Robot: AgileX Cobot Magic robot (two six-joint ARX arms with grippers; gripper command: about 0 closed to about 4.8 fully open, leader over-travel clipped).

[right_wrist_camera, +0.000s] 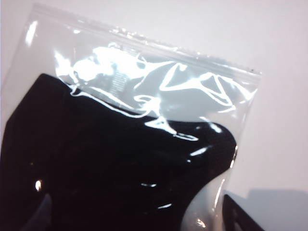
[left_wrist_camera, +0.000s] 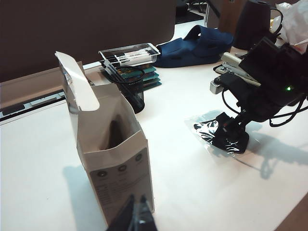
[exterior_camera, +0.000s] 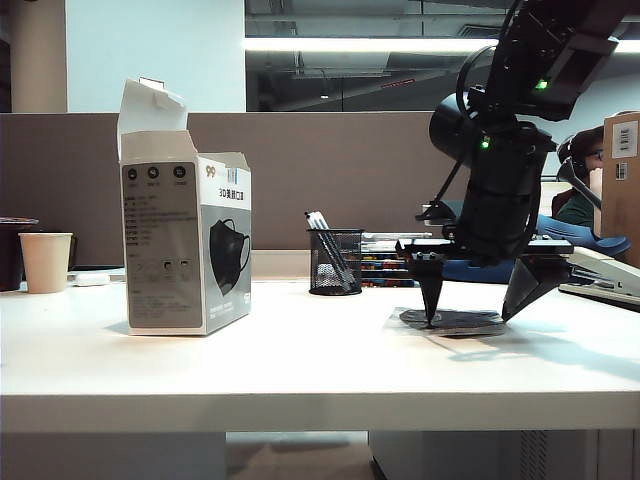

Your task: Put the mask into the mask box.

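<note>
The mask box stands upright on the left of the white table with its white top flap raised and its mouth open. The mask, black in a clear shiny wrapper, lies flat on the table at the right. My right gripper points down over it, open, one fingertip at the edge and the other over the mask, which fills the right wrist view. My left gripper is shut on nothing, well above the table, and it does not show in the exterior view.
A black mesh pen cup stands between box and mask, with stacked items behind it. A paper cup sits at the far left. A blue cloth and a stapler lie beyond the mask. A grey partition backs the table.
</note>
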